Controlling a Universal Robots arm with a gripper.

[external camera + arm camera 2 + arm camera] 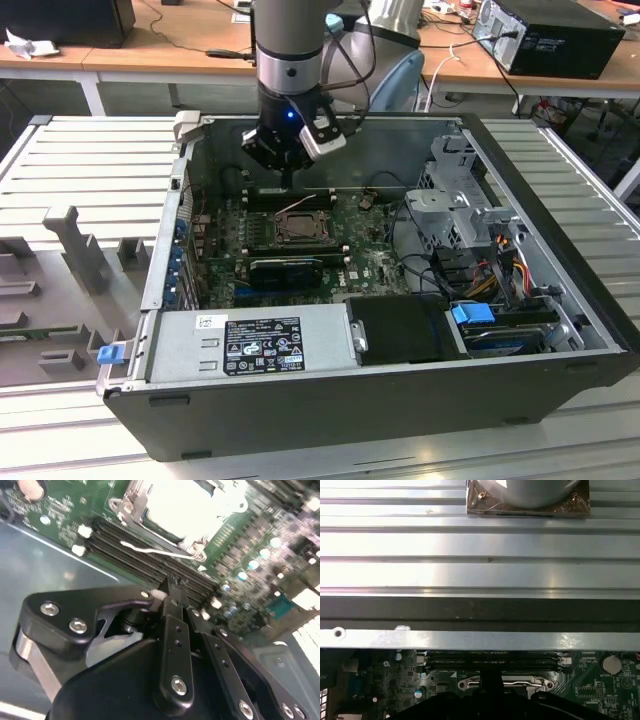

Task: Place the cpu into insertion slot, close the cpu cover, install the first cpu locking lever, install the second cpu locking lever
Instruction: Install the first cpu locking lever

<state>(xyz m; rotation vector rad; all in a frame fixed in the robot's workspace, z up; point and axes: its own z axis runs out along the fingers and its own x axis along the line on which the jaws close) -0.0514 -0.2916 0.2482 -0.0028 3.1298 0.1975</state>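
We see the gripper (288, 180) hanging over the memory slots (150, 565) at the board's back edge, fingers pressed together, holding nothing. The chip (185, 505) lies in its socket, the cover (297, 228) down. We judge a lever (160, 551) is nearby; hooking it needs care.

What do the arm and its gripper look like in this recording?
The arm is a thick silver-grey cylinder with a dark band and black cables trailing behind it. A blue light glows on the wrist, beside a small white-and-black box. The gripper is matt black, with flat linkage bars joined by silver screws, tapering to narrow black fingers.
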